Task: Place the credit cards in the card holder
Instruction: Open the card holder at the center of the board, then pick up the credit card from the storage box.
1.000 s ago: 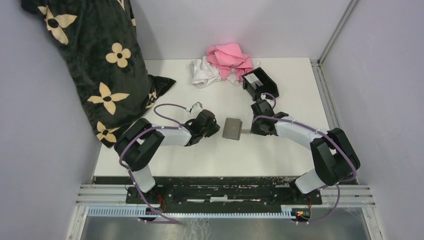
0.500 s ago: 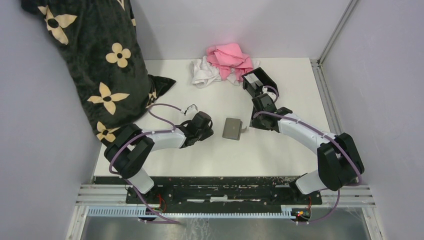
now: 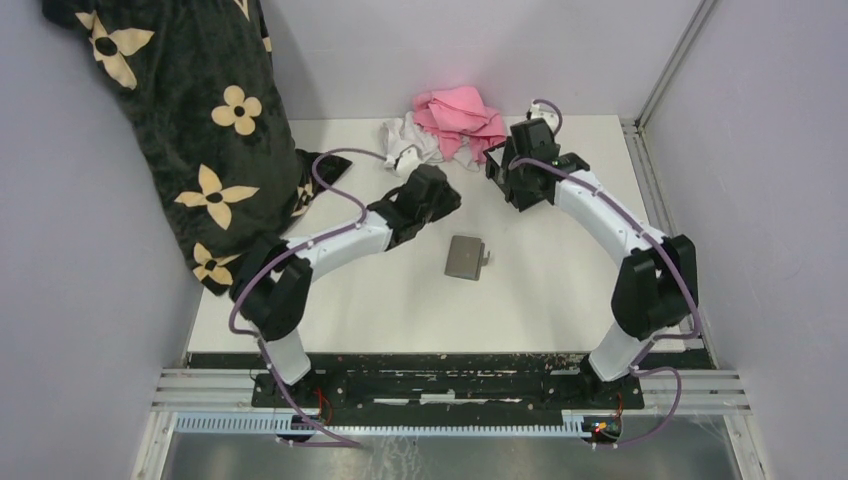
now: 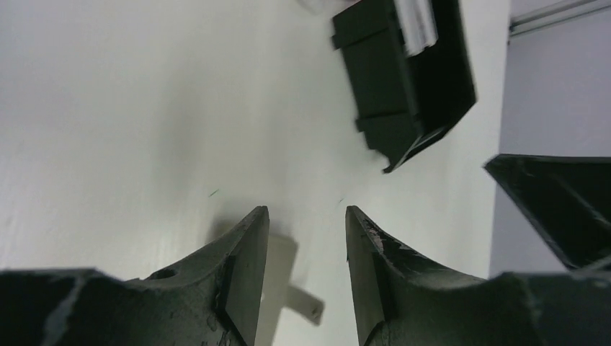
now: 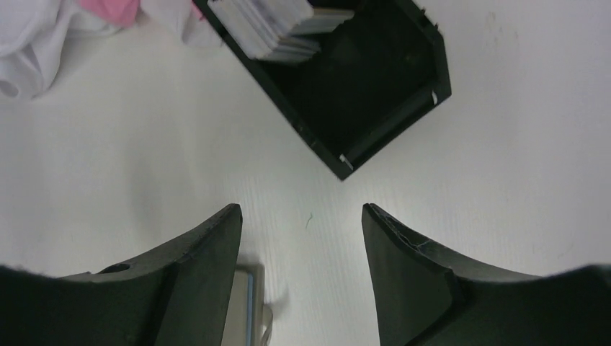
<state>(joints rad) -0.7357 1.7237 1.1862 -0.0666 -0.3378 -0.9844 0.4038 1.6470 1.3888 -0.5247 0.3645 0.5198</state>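
Our left end effector (image 4: 306, 216) and right end effector (image 5: 301, 210) gape empty, thin pale credit cards (image 5: 270, 29) sit in the black plastic box, so we'd next take one out.

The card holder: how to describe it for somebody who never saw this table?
At the far side of the white table lies a pink cloth. Just right of it stands a black open-topped box holding cards, but the card holder is the flat grey wallet at mid-table.
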